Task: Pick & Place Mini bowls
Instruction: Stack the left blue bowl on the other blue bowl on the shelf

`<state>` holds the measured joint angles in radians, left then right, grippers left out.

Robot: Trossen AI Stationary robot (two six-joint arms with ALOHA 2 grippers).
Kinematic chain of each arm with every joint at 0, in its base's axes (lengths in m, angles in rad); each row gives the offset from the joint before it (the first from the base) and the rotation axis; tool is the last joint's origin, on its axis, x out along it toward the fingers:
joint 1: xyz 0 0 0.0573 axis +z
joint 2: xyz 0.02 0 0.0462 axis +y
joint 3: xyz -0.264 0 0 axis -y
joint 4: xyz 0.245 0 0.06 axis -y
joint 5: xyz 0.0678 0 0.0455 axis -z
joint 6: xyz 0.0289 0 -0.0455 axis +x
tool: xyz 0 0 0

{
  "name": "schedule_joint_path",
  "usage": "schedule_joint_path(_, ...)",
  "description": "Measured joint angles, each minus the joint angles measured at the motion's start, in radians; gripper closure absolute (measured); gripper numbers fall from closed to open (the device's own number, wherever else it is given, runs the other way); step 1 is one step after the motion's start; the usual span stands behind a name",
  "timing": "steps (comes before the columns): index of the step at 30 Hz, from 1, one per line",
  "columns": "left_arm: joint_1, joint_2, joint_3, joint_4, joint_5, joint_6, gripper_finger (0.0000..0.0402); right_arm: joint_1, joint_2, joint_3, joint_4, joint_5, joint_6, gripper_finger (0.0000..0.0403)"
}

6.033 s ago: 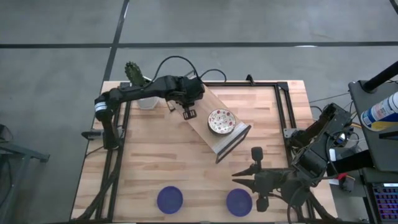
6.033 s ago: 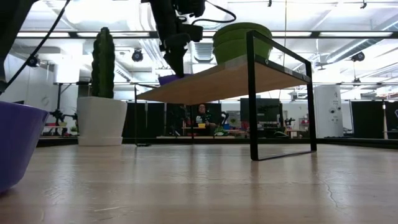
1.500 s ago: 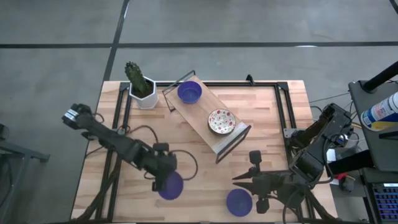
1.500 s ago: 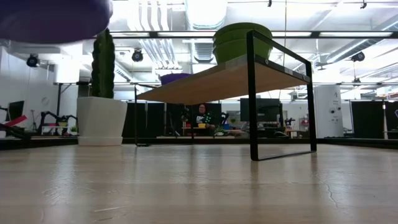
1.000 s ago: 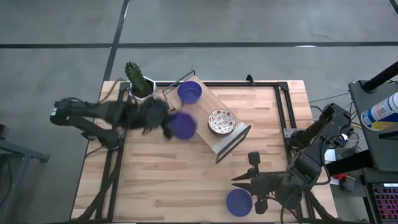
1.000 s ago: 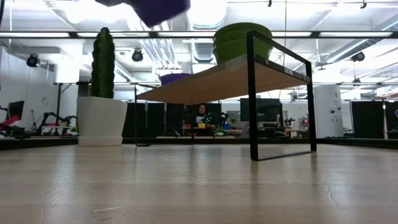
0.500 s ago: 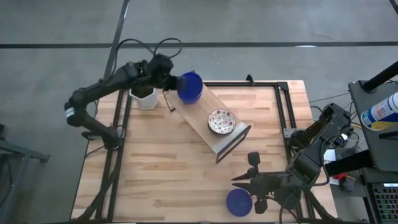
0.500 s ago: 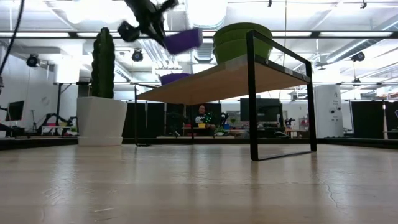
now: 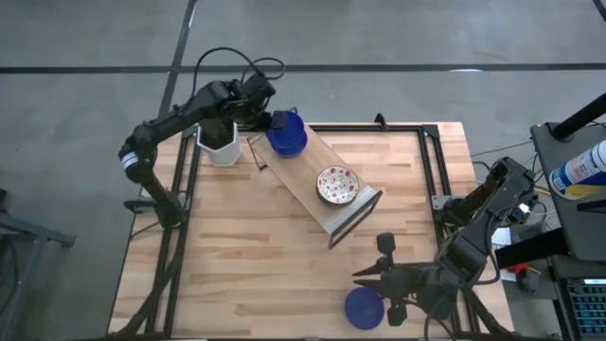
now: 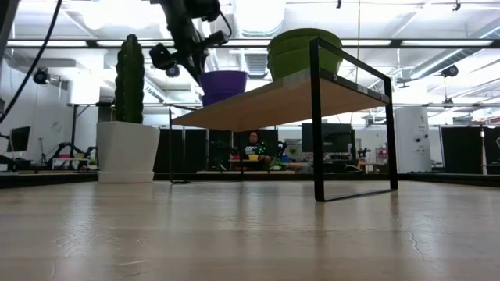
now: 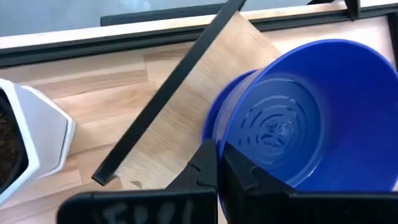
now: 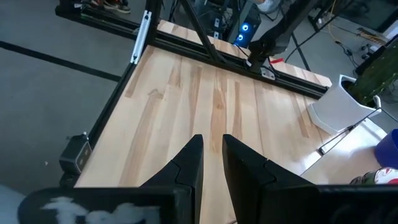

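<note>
Left wrist view shows the left gripper (image 11: 217, 163) pinched tight on the near rim of a cobalt blue bowl (image 11: 305, 112), its two dark fingers (image 11: 202, 171) almost meeting with the bowl wall between them. A second blue rim peeks out just beneath that bowl, so it appears to sit in or directly over another blue bowl on the wooden shelf (image 11: 186, 118), though whether the two touch cannot be told.

From the high view, the held bowl (image 9: 285, 133) is at the far end of the raised shelf (image 9: 305, 172), beside the white cactus pot (image 9: 221, 146). A speckled cream bowl (image 9: 337, 185) rests near the other end of the shelf, and one more blue bowl (image 9: 362, 307) lies on the table (image 9: 237, 246) close to the right arm. In the low view the speckled bowl reads as a green stack (image 10: 303, 48), its pattern hidden.

The left arm reaches from the table's left edge up and across the far corner, its wrist bent toward the shelf. The right gripper (image 9: 390, 275) waits raised at the near right corner; in its wrist view its fingers (image 12: 189, 158) stand only a narrow slot apart, holding nothing.
</note>
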<state>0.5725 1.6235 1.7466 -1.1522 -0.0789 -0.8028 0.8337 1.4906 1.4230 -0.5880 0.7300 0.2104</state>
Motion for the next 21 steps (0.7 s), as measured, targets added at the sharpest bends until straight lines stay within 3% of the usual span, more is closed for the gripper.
schedule_joint_path(15,0.003,0.053,0.001,-0.009,0.066,-0.007,0.0400,0.000,0.000,-0.024,0.027,0.001,0.000,0.0346)
schedule_joint_path(21,0.002,0.053,0.001,-0.008,0.058,0.024,0.0368,0.000,0.000,-0.024,0.026,0.001,-0.001,0.0346)
